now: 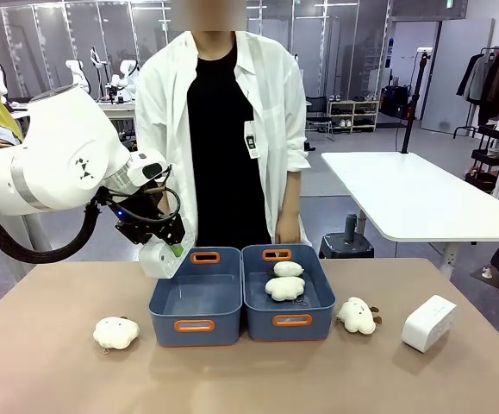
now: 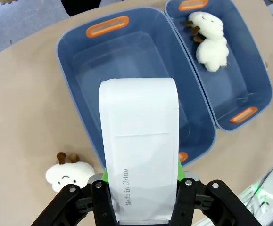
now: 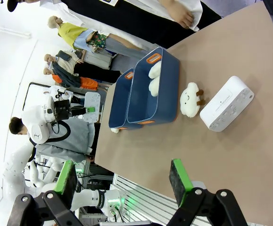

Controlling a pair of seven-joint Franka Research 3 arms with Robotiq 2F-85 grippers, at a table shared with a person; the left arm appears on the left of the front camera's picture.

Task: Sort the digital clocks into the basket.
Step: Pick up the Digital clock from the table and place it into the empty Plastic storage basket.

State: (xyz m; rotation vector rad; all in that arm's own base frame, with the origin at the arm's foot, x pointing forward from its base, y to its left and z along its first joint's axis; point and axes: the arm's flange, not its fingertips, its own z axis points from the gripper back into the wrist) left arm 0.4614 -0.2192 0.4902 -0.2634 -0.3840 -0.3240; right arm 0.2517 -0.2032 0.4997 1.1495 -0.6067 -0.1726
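My left gripper (image 1: 170, 244) is shut on a white digital clock (image 1: 158, 259) and holds it in the air over the far left corner of the empty blue basket (image 1: 196, 297). In the left wrist view the clock (image 2: 138, 141) stands between my green pads (image 2: 103, 176), above the basket (image 2: 79, 61). A second digital clock (image 1: 427, 323) lies on the table at the right, also in the right wrist view (image 3: 227, 109). My right gripper (image 3: 123, 179) hangs open above the table's near right, with nothing between its fingers.
An identical blue bin (image 1: 318, 323) beside the basket holds two cream cloud plush toys (image 1: 284, 287). One plush toy (image 1: 115, 332) lies left of the basket and another (image 1: 357, 315) lies right of the bins. A person stands at the far edge with a hand (image 1: 289, 231) near the right bin.
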